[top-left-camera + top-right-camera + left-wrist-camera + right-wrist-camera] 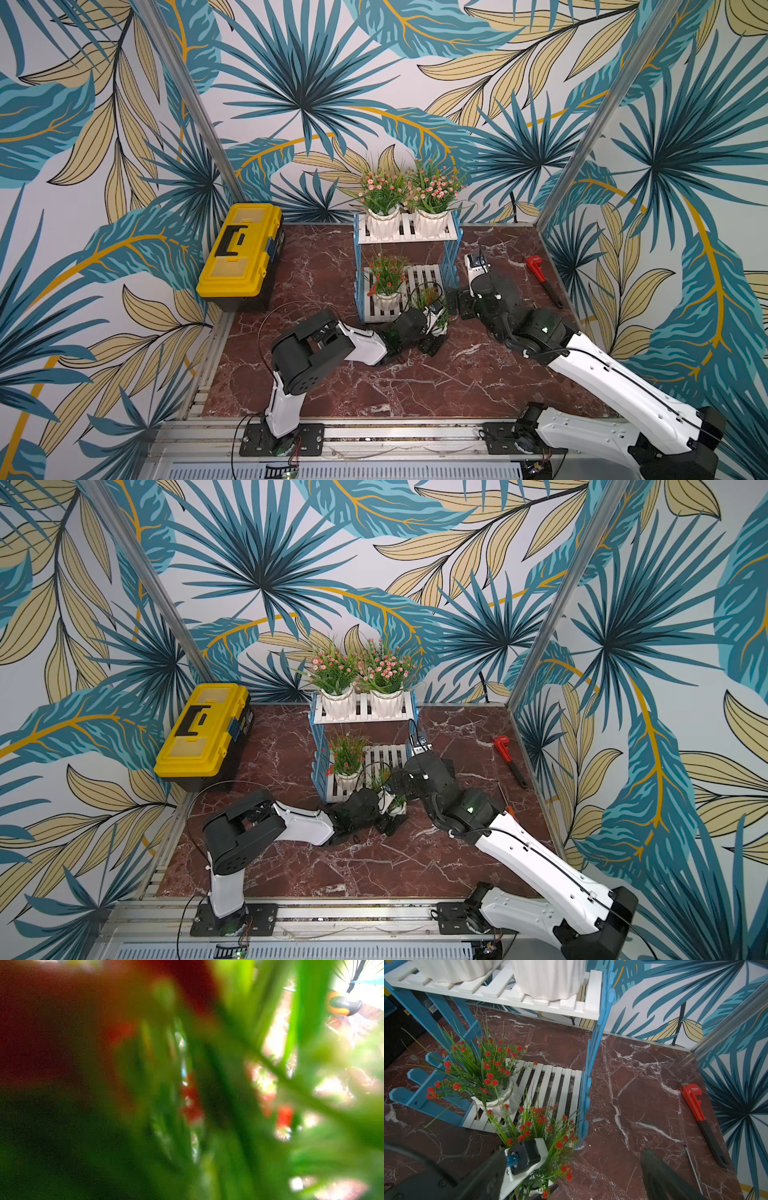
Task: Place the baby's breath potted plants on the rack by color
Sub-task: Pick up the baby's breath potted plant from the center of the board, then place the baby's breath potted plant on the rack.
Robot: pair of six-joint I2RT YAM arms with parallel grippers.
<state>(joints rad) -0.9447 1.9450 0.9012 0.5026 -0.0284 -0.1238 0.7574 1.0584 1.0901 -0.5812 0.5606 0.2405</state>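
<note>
Crowding front corner of rack (560, 1082) lower shelf: second red plant (537, 1126), left fingers (432, 345) buried in foliage, grip unreadable; right fingers (660, 1178) spread wide, empty. Risk: sprigs snagging blue side frame (584, 1105) or shelved red plant (483, 1076), tipping pot.

Three walls (299, 83) papered white with huge tropical leaves in teal, beige and gold enclose a small cell. Silver metal posts (189, 108) stand in both back corners. The floor is a dark red marble-patterned slab with white veins (415, 382), evenly lit. A closed yellow plastic toolbox with a black handle (239, 253) sits at its left edge. A red pipe wrench (542, 278) lies near the right wall. A slotted aluminium rail (395, 434) runs along the front.
</note>
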